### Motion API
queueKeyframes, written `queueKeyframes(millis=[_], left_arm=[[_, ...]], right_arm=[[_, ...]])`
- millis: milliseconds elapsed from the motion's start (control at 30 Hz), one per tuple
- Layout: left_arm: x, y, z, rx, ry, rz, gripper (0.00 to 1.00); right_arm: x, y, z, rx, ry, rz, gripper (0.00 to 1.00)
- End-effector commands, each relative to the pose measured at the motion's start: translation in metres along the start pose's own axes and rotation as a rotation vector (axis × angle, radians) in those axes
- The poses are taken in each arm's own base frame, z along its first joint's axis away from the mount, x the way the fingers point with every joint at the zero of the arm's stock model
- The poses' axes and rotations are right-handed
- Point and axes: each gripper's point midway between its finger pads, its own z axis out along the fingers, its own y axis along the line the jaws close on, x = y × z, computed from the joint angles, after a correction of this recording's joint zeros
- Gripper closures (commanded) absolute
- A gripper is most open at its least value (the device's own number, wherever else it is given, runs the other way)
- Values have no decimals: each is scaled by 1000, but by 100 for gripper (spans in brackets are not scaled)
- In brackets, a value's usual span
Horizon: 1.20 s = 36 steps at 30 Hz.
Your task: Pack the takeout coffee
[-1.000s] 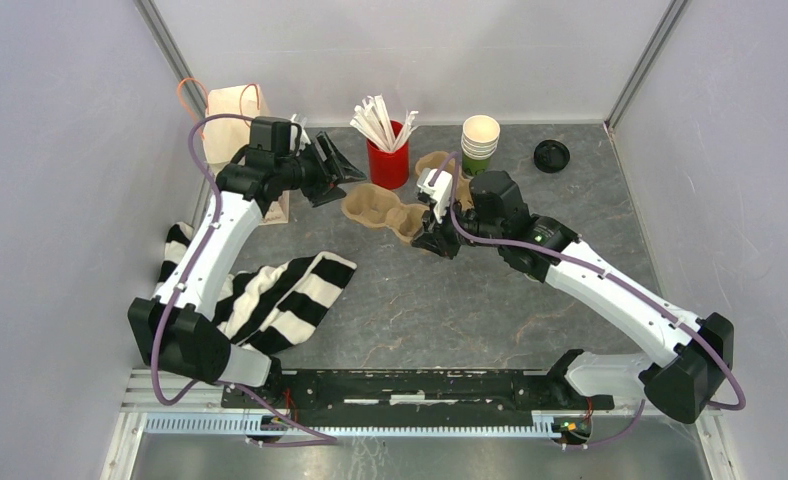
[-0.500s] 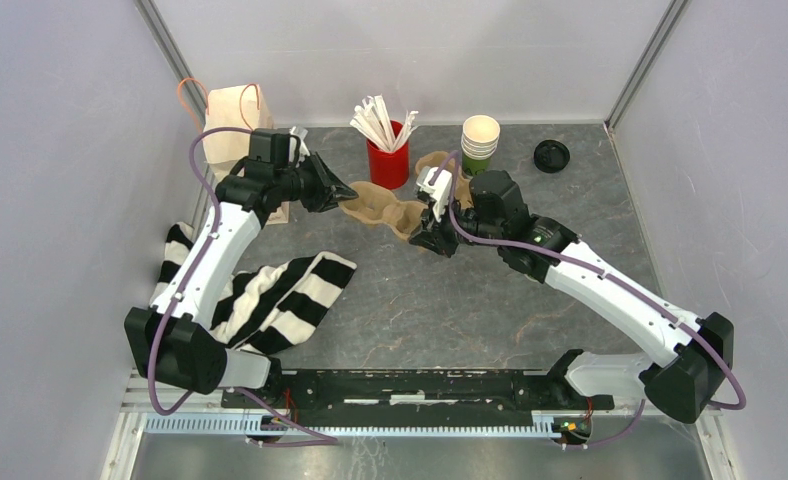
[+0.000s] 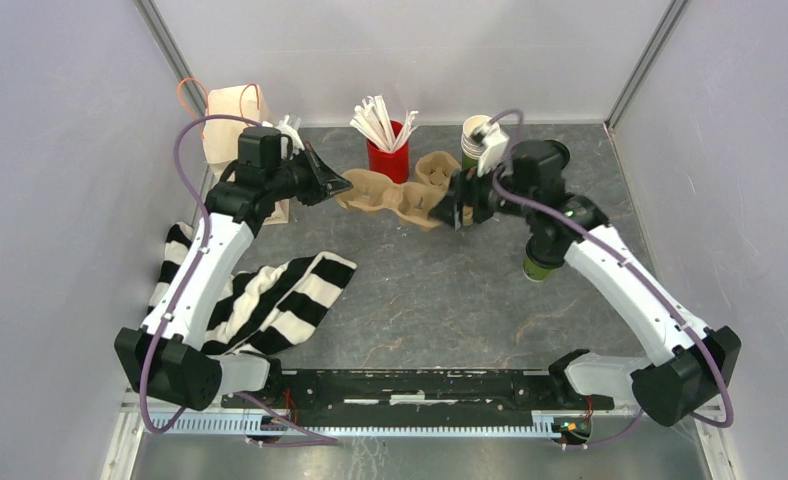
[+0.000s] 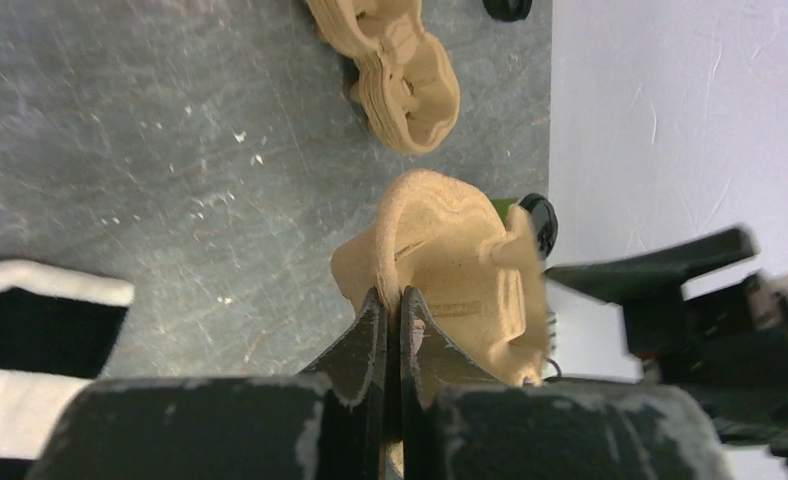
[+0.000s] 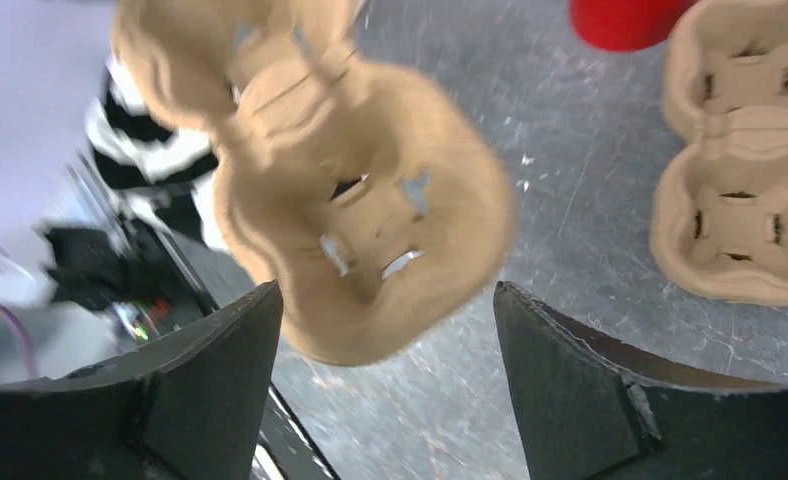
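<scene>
Clamped tight at the left gripper point(image 4: 391, 300): jaws nearly together, with only the thin end rim of the carrier point(image 3: 395, 197) between them. Spread wide at the right gripper point(image 5: 385, 305), fingers point(image 5: 210, 400) on either side of the carrier's other end, a gap on both sides and no contact to be seen. Raised off the table point(image 3: 440, 290), by the look of both wrist views, and blurred in the right one. Crowded just behind: a second carrier point(image 3: 436, 166), a red cup point(image 3: 388, 165) of white sticks, and a stack of cups point(image 3: 475, 135) half hidden by the right wrist. Open grey surface in front, toward the arm bases, apart from a striped cloth point(image 3: 280, 295) at the left. Against the back-left wall, a paper bag point(image 3: 232, 120). As for the coffee point(image 3: 536, 262): well right of the carrier, tucked partly under the right forearm, green side showing, dark at its far end, lettering unreadable, upright or tipped impossible to tell. In the left wrist view, only a green sliver and a black lid edge past the carrier.
</scene>
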Motion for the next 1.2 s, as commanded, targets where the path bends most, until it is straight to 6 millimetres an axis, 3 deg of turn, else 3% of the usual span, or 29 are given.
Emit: queueKeyframes(millis=[0, 67, 200, 333, 567, 767, 1167], left_arm=[[-26, -10, -21, 14, -149, 174, 97], [-29, -11, -24, 11, -159, 213, 97], [-32, -15, -33, 15, -188, 270, 97], [-33, -16, -40, 11, -212, 300, 97], [-29, -22, -44, 45, -205, 300, 97], [-26, -24, -42, 66, -189, 291, 97], [-23, -26, -41, 86, -184, 275, 97]], right_arm=[[-53, 12, -31, -100, -88, 275, 13], [-57, 12, -32, -113, -92, 329, 8], [-52, 6, -25, -142, -79, 493, 7], [-48, 8, -23, -237, -135, 669, 18], [-28, -5, -14, -256, -177, 811, 31], [-38, -2, -14, -348, -248, 890, 38], [-37, 5, -20, -429, -268, 974, 52]])
